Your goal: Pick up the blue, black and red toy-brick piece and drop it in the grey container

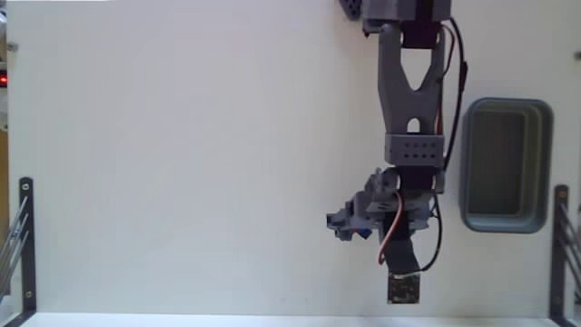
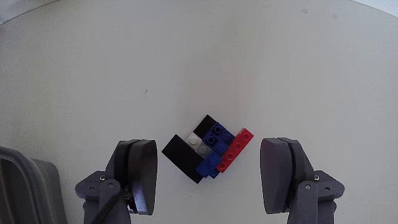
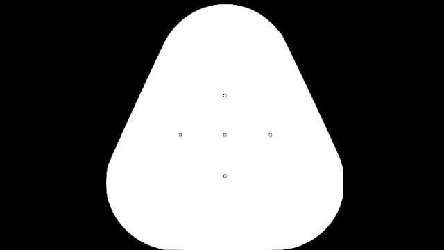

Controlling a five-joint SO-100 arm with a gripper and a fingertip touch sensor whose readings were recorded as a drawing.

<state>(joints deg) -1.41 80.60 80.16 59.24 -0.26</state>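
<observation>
Gripper (image 2: 208, 177) with fingers spread wide, poised above the table (image 2: 124, 74), straddling the brick piece (image 2: 209, 149), which lies between the fingertips, long axis diagonal to the closing line.

1 arm (image 1: 413, 100) reaches over the white tabletop (image 1: 182, 163), carrying 1 gripper (image 2: 208, 171) with 2 fingers (image 2: 140, 174). 1 toy-brick piece (image 2: 208, 151) lies on the tabletop in the wrist view; it shows 1 red strip, 2 blue parts, 2 black parts and 1 small white bit. 1 grey container (image 1: 506, 165) sits near the right edge of the tabletop in the fixed view. 2 dark metal brackets (image 1: 22, 238) stand at the tabletop's lower corners, 1 on each side.
</observation>
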